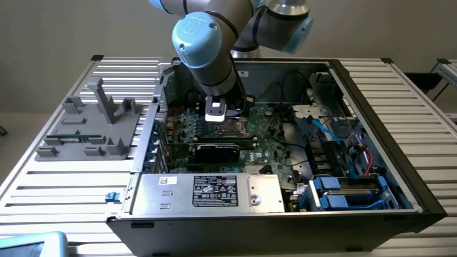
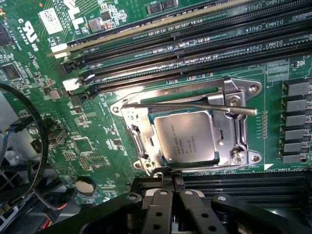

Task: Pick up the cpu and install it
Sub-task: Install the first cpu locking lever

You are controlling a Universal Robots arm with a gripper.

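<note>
The cpu (image 2: 187,136), a small silvery-grey square chip, lies flat inside the metal socket frame (image 2: 237,92) on the green motherboard (image 2: 97,146). A thin metal lever (image 2: 195,105) crosses above the chip. My gripper (image 2: 171,178) is shut, with its black fingertips pressed together at the socket's edge beside the chip and nothing between them. In the exterior view the arm reaches down into the open computer case, and the gripper (image 1: 218,119) hangs just above the socket (image 1: 230,129).
Black memory slots (image 2: 195,44) run alongside the socket. A silver labelled power supply box (image 1: 207,191) sits at the case front, with a black card (image 1: 221,149) behind it. Cables (image 1: 328,134) and blue drive bays (image 1: 343,195) fill the exterior view's right. A grey fixture (image 1: 93,123) stands outside the case.
</note>
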